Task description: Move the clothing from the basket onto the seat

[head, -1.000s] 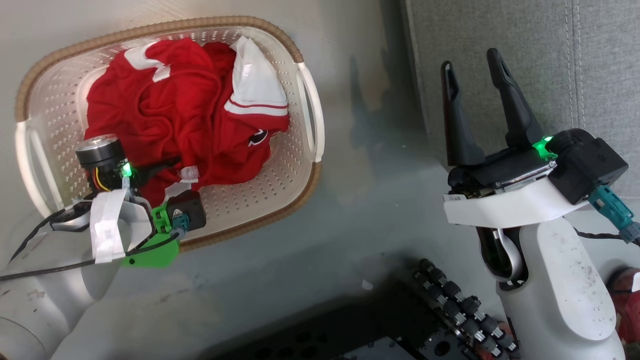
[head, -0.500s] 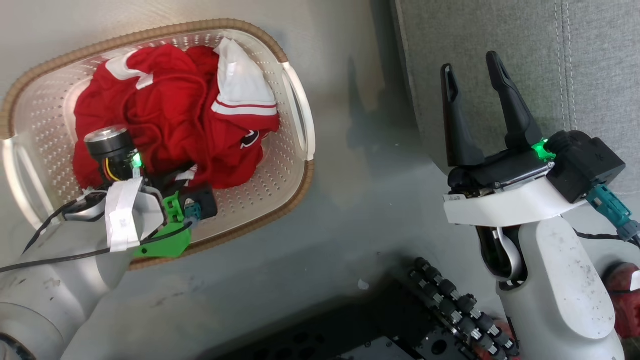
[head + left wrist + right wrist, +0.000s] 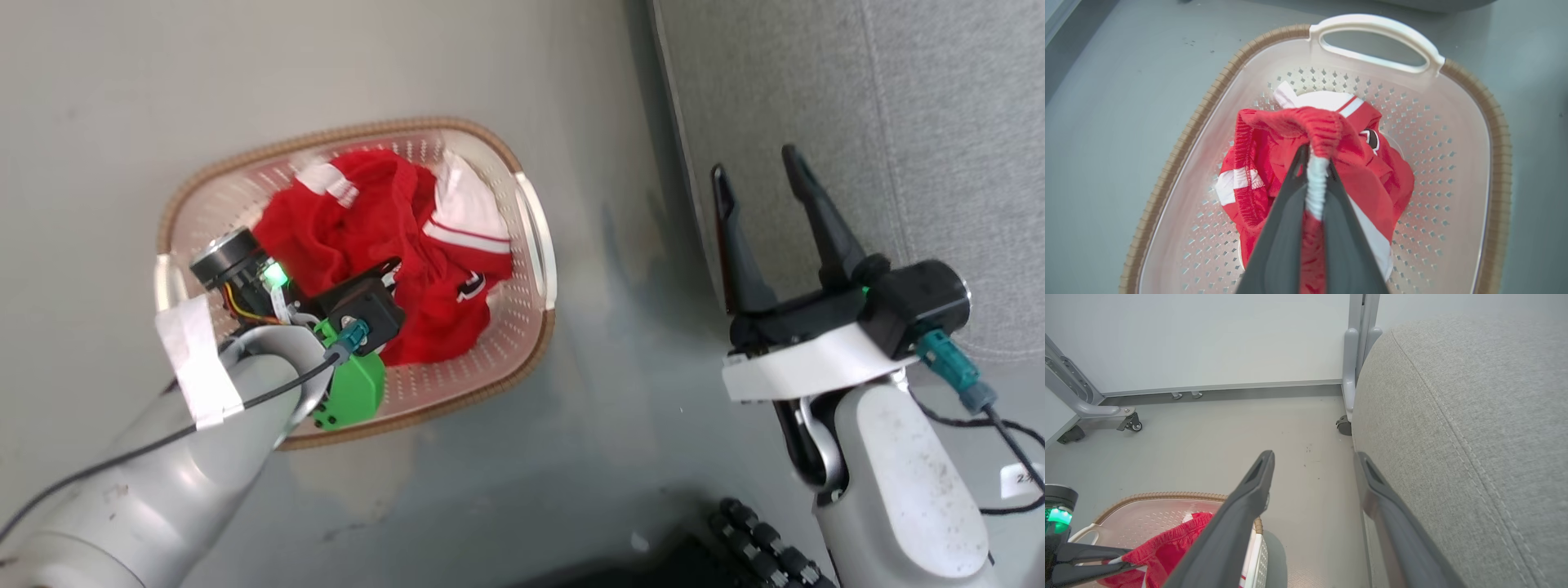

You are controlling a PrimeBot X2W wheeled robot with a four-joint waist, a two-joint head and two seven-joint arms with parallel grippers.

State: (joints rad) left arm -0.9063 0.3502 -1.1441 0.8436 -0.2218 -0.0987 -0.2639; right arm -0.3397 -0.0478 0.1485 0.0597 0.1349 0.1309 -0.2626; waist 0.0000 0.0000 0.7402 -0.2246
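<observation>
Left gripper: closed on a bunched fold of the clothing; a white elastic band is pinched between the two dark fingers, centre of the left wrist view
Clothing: red heap with white panels, inside the basket; the pinched fold rises to the fingertips and the rest lies on the perforated bottom; small dark logo at the heap's right side in the left wrist view
Basket: stands on the grey floor, centre-left of the head view; brown rim all round, one white handle at the top of the left wrist view
Left arm: pale forearm enters from the lower left of the head view, wrist over the basket's lower-left part, green light lit
Seat: grey fabric, upper right of the head view; a strip of floor lies between it and the basket
Right gripper: fingers spread wide, gripping no object, right of centre in the head view, tips over the seat's left edge; contact with the fabric cannot be told
Background: wheeled grey frame at the top of the right wrist view, just beside the seat
</observation>
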